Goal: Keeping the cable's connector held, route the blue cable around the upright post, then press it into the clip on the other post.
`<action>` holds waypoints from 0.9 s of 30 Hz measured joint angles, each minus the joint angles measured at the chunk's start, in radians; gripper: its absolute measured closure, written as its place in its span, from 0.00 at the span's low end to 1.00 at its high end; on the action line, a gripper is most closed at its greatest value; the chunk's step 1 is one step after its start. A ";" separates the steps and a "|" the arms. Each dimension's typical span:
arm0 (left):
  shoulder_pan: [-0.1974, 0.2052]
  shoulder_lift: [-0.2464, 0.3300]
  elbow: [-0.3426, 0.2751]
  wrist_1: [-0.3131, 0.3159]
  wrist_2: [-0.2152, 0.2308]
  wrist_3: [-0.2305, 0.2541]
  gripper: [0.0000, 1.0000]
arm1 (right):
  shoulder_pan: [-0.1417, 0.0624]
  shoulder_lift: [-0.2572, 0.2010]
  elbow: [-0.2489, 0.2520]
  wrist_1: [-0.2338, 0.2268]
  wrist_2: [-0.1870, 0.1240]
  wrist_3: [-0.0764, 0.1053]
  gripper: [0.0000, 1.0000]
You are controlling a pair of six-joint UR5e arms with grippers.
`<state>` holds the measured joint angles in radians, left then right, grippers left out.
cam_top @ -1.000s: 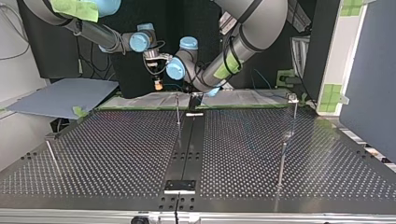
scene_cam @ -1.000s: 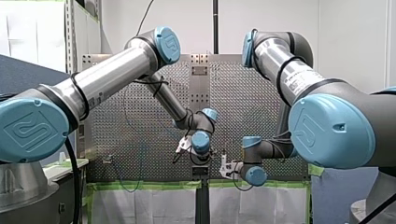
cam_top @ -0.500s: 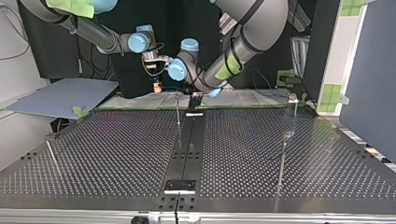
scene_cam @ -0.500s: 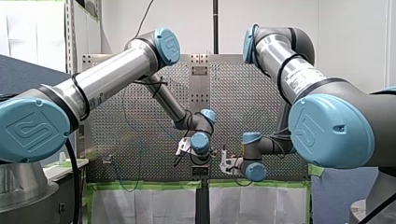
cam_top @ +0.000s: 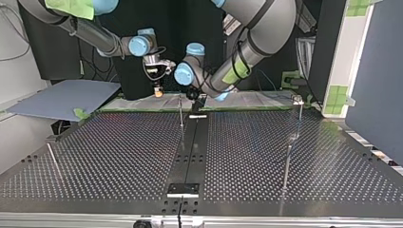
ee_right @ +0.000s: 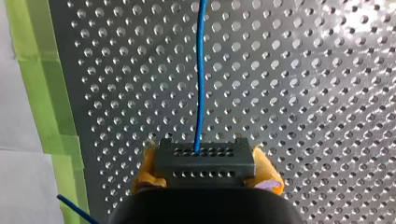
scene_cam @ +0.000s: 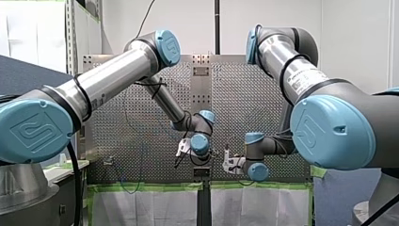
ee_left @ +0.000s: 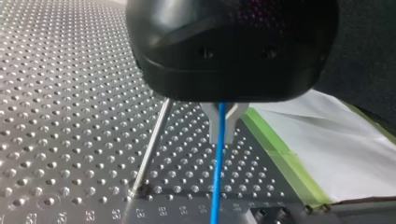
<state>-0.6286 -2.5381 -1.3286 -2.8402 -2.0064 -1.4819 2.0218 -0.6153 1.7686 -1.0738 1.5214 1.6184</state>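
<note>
Where your right gripper (ee_right: 204, 169) clamps it between yellow pads (ee_right: 269, 171), the connector (ee_right: 204, 158) is a dark grey block with rows of holes; the thin blue cable (ee_right: 200, 84) leaves its face straight ahead. Your left gripper (ee_left: 222, 134) pinches that cable between pale fingers (ee_left: 213, 125); a slim post (ee_left: 152, 142) stands beside them.

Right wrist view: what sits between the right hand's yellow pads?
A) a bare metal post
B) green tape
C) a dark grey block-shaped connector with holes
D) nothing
C: the dark grey block-shaped connector sits clamped between the yellow pads of my right hand, the thin blue cable running out of it ahead.
</note>
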 joint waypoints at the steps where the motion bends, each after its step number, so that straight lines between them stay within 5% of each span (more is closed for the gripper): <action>1: 0.002 0.000 0.000 0.001 0.006 -0.004 1.00 | -0.003 0.003 -0.003 0.000 0.000 0.000 1.00; 27: 0.065 -0.019 0.001 0.001 0.115 -0.036 1.00 | -0.034 0.012 -0.044 0.003 -0.006 0.002 1.00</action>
<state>-0.5639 -2.5570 -1.3281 -2.8394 -1.8914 -1.5182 1.9877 -0.6030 1.7249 -1.0705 1.5158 1.6201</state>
